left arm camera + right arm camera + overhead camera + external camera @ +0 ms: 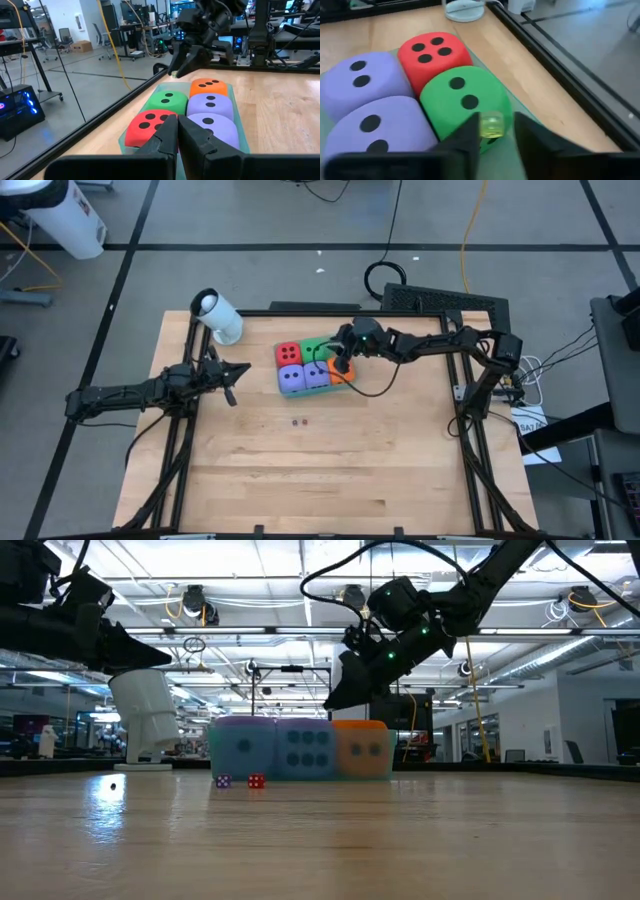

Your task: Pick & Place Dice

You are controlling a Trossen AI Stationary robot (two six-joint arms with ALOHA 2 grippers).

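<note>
Five soft dice sit packed together in the flat teal tray (345, 387): red (288, 352), green (316, 348), two purple-blue (291, 379) (316, 375) and orange (340, 374). My right gripper (342, 361) hovers over the tray between the green and orange dice (208, 87), partly open, with a tiny translucent yellow-green cube (492, 125) clinging to one finger. In the low view it (340, 698) slants down above the orange die (362, 752). My left gripper (238, 370) waits left of the tray, shut and holding nothing (178, 134). My right gripper has the tiny yellow-green cube (493, 126) stuck to only one of its two fingertips (467, 132), at the free end. The fingers slant down from the table's right side. The cube is lifted clear, just above the green die (465, 100) and the tray.
Two tiny dice, one purple (222, 781) and one red (256, 781), lie on the wood in front of the tray (300, 421). A white cylinder device (218, 316) stands near the far left corner. Open wood stretches toward the near edge.
</note>
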